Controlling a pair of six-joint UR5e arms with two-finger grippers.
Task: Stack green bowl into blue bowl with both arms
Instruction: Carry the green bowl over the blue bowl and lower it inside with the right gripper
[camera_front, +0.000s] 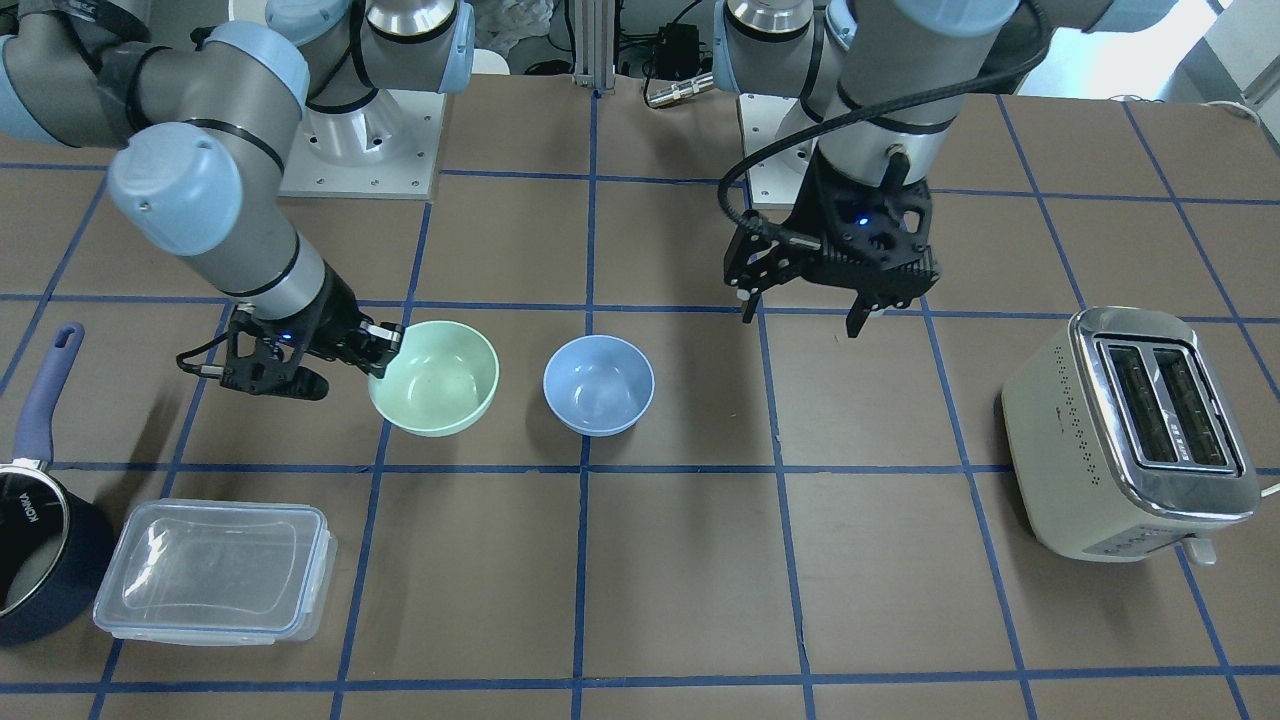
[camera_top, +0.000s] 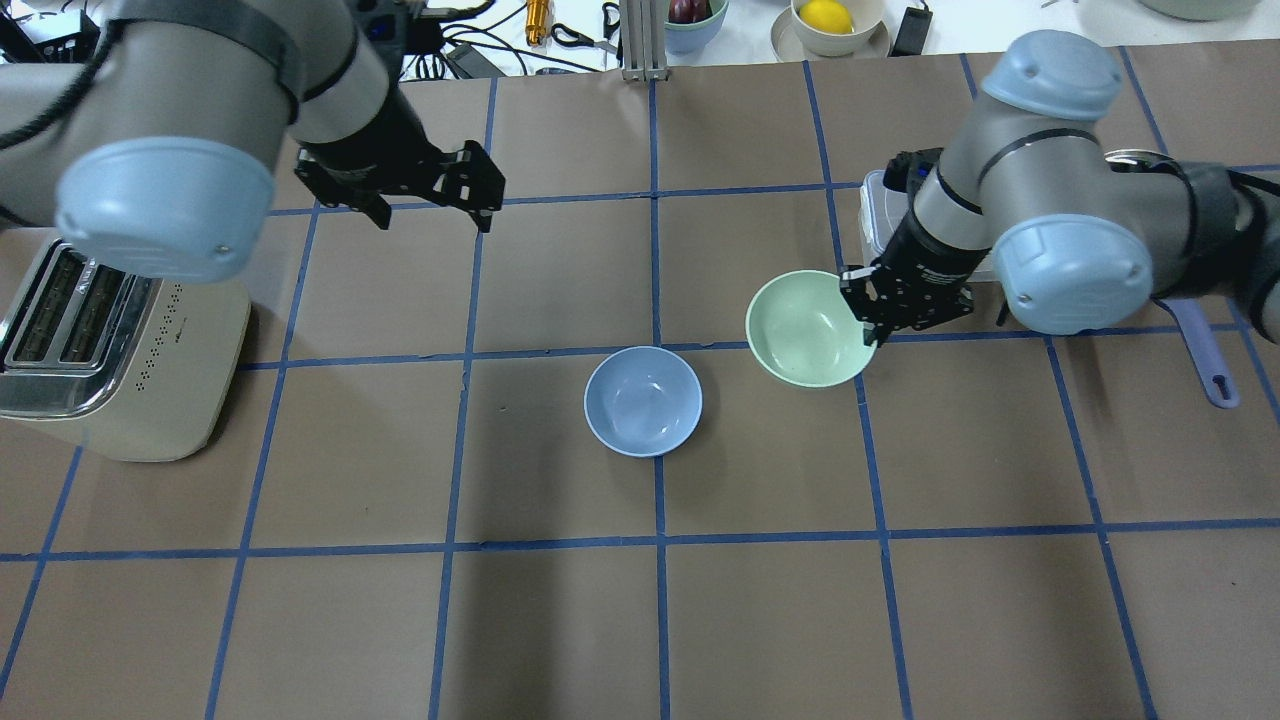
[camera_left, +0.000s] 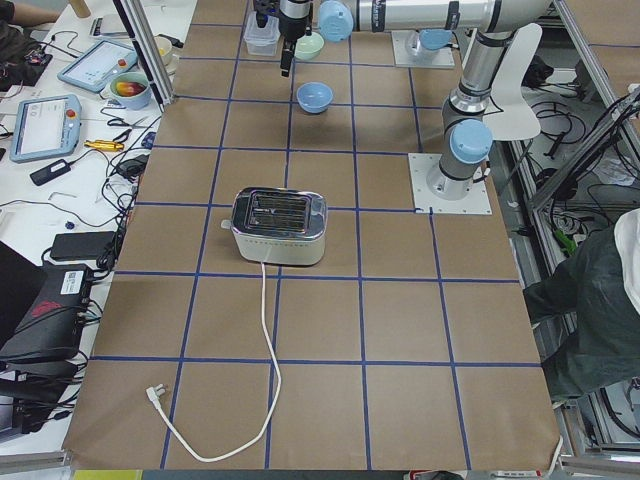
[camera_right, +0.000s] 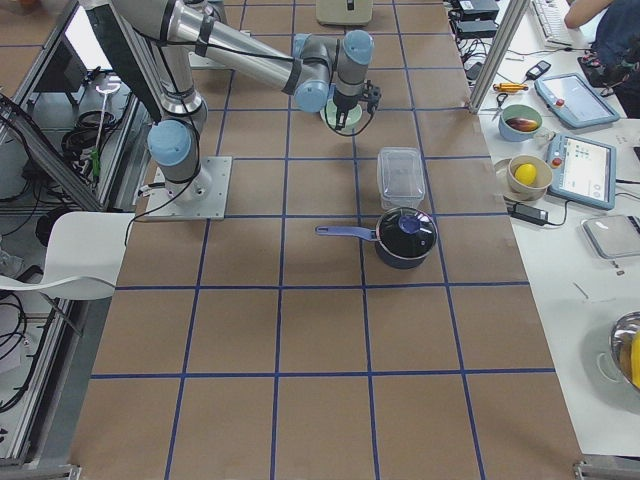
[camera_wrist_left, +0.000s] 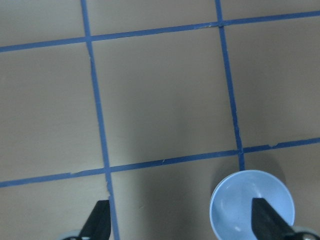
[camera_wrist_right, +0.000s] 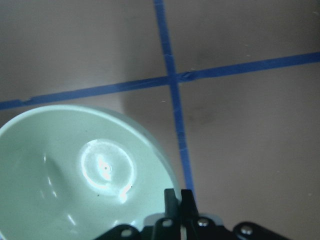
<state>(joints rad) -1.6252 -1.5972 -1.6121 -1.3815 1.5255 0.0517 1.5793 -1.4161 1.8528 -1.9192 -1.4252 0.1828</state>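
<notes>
Green bowl (camera_front: 434, 380) rim pinched by right tool (camera_front: 388, 340).

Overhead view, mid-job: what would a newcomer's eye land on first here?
First, the right gripper, its jaws shut on the rim of the green bowl, just right of the table's centre. Next, the blue bowl sits empty beside it, not touching it. The left gripper hangs with jaws open over bare table at upper left. The cream toaster at the left edge is the bulkiest thing.
</notes>
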